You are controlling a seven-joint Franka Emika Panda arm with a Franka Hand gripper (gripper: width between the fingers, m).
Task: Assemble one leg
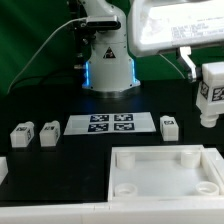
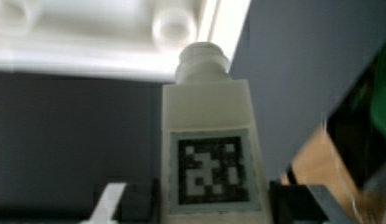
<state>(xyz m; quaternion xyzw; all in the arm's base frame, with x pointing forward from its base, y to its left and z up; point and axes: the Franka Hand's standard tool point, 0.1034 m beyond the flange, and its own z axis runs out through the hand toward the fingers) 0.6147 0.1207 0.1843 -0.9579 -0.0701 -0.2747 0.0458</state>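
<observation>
My gripper (image 1: pixel 208 72) is at the exterior view's right, above the table, shut on a leg (image 1: pixel 211 96), a white post with a black-and-white tag. In the wrist view the leg (image 2: pixel 211 120) stands between my two fingers (image 2: pixel 137 205), tag facing the camera, its narrow peg end pointing away toward the large white tray-like part (image 2: pixel 101 40). That part (image 1: pixel 205 153) lies at the front of the table, below and left of the held leg. Three more legs stand on the table: two at the left (image 1: pixel 22 133) (image 1: pixel 49 132) and one right of centre (image 1: pixel 169 126).
The marker board (image 1: pixel 110 124) lies flat in the middle of the black table, between the loose legs. The robot base (image 1: pixel 108 60) stands behind it. A white piece (image 1: pixel 3 170) shows at the left edge. A white box-like unit (image 1: pixel 170 25) hangs at the top right.
</observation>
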